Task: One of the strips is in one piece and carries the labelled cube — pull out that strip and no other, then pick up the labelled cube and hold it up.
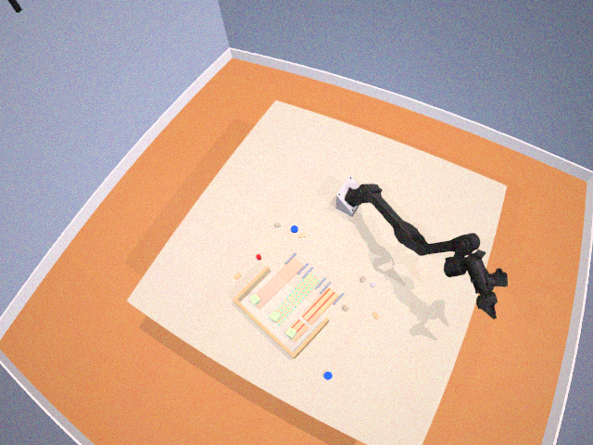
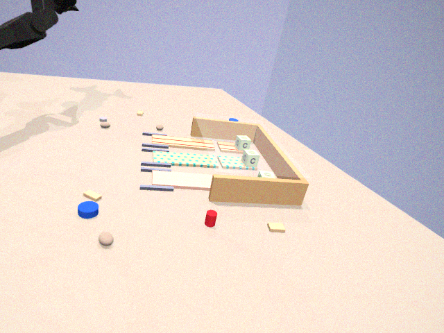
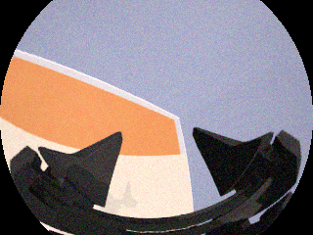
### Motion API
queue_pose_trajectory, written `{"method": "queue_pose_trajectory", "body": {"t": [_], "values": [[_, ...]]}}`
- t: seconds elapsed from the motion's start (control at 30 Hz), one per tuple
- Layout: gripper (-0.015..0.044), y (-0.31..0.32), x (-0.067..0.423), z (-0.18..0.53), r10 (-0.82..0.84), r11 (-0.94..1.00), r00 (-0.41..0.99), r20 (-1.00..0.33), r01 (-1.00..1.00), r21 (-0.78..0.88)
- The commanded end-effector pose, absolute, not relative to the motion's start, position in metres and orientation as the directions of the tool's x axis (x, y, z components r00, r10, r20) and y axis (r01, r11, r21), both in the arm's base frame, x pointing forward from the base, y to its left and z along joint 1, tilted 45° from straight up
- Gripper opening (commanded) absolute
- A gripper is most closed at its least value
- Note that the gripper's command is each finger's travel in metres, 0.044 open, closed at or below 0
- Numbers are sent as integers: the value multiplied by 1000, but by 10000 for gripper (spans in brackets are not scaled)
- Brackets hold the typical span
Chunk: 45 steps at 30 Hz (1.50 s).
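A: Top view first. The arm reaches out toward the table's right side, and its gripper hangs above the table edge, well apart from the wooden tray.

B: Is it holding anything?

A: No. In the wrist view the fingers stand wide apart with only table, floor and wall between them.

B: And the strips?

A: Three lie side by side, running out of the tray's open side, each with a pale green cube at the inner end. The striped strip and the dotted strip both show a gap partway along, so I judge them cut. The plain strip looks whole as far as the tray wall lets me see.

B: So its cube is the target?

A: Probably. That cube sits in the near corner, mostly hidden behind the wall; I can't read its label. The other two show a C.

B: Why the walls?

A: They seem to block a direct reach, so the strip must be dragged out by its free end, between the small grey bars. Loose discs and blocks lie scattered around the table, likely as distractions.
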State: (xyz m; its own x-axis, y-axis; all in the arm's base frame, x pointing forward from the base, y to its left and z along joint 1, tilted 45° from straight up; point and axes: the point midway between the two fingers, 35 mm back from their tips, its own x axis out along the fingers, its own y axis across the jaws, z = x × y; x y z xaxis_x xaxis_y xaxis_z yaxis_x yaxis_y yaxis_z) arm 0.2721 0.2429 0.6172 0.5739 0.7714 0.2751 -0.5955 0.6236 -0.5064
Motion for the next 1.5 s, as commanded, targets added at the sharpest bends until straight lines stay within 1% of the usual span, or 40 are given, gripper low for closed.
{"method": "queue_pose_trajectory", "body": {"t": [0.0, 0.07, 0.17, 0.23, 0.37, 0.5, 0.63, 0.77, 0.9, 1.0, 1.13, 1.3, 1.47], "values": [[400, 242, 271, 619, 771, 624, 572, 281, -590, -512], [400, 239, 259, 630, 766, 630, 553, 329, -542, -556], [400, 227, 224, 658, 738, 665, 504, 448, -429, -612], [400, 216, 199, 676, 710, 696, 467, 526, -354, -625], [400, 193, 159, 702, 652, 752, 405, 641, -238, -614], [400, 158, 115, 725, 561, 822, 330, 760, -114, -557], [400, 114, 75, 742, 442, 890, 256, 859, -6, -456], [400, 68, 42, 749, 319, 943, 194, 928, 35, -331], [400, 22, 19, 748, 193, 978, 153, 969, 55, -203], [400, 0, 11, 746, 133, 988, 140, 981, 66, -143], [400, -60, -3, 737, -34, 993, 126, 991, 119, 19], [400, -130, -7, 716, -226, 965, 144, 963, 169, 201], [400, -193, 2, 686, -388, 916, 194, 901, 189, 354]]}}
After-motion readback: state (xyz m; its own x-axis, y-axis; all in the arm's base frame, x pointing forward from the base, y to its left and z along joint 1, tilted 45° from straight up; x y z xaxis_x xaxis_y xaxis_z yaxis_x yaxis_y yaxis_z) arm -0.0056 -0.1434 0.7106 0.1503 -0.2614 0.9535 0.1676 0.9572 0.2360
